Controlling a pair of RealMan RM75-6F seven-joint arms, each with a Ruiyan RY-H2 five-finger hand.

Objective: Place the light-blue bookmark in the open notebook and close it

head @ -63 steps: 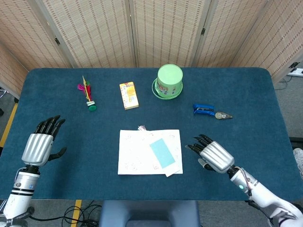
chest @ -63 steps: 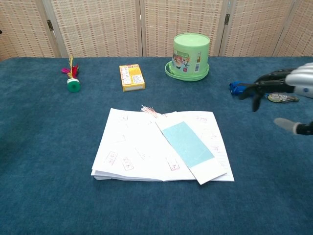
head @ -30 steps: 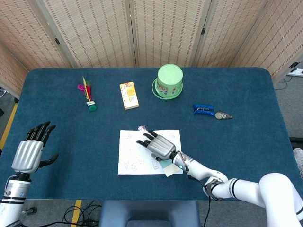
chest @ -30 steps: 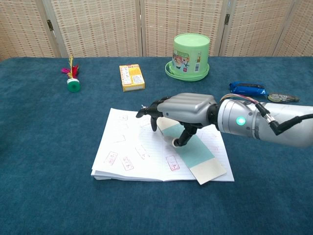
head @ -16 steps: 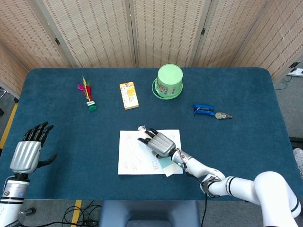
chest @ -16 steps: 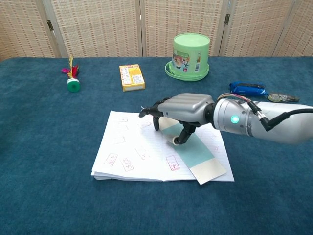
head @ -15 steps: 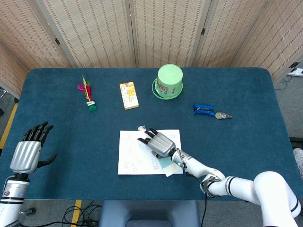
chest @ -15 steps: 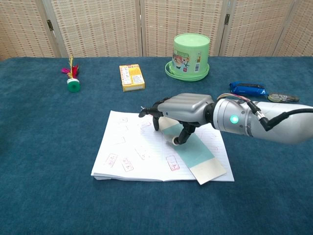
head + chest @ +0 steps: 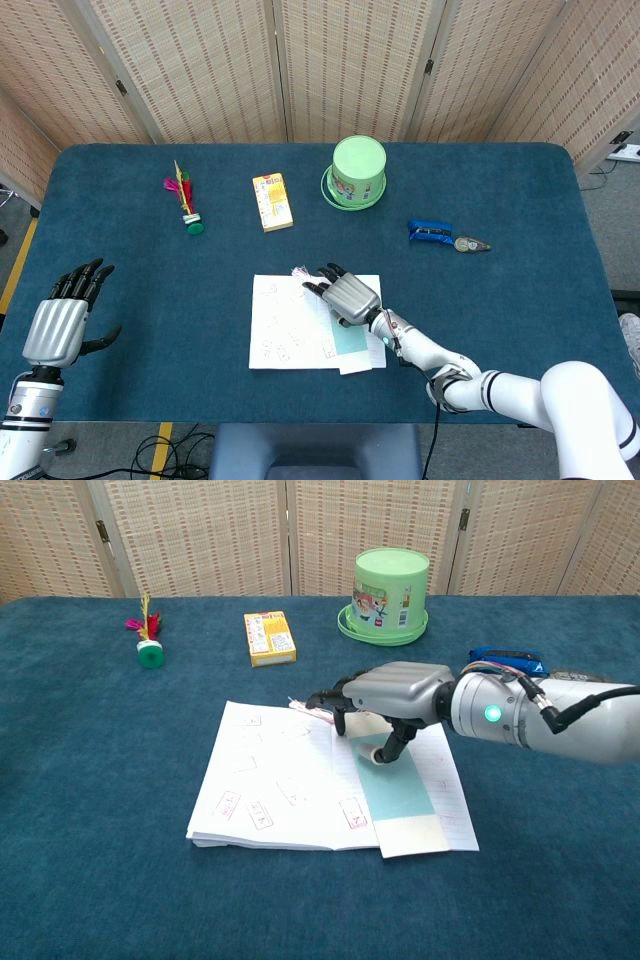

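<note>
The open white notebook (image 9: 265, 780) lies at the table's front centre, also in the head view (image 9: 290, 325). The light-blue bookmark (image 9: 393, 792) lies straight on its right page, its white end sticking out past the near edge, and shows in the head view (image 9: 352, 340) too. My right hand (image 9: 395, 698) hovers over the far end of the bookmark with fingers spread, the thumb (image 9: 382, 752) touching the bookmark. From the head camera that hand (image 9: 345, 293) covers the upper right page. My left hand (image 9: 62, 320) is raised off the table's left edge, fingers apart, holding nothing.
A green tub (image 9: 391, 593) stands at the back, a yellow box (image 9: 269, 638) left of it, and a feather toy with a green base (image 9: 148, 640) further left. A blue clip (image 9: 505, 660) and a metal tool (image 9: 470, 244) lie behind my right forearm.
The bookmark has turned from lying diagonally to lying straight along the right page. My right hand has moved left and down onto it. The left hand has shifted slightly left and nearer.
</note>
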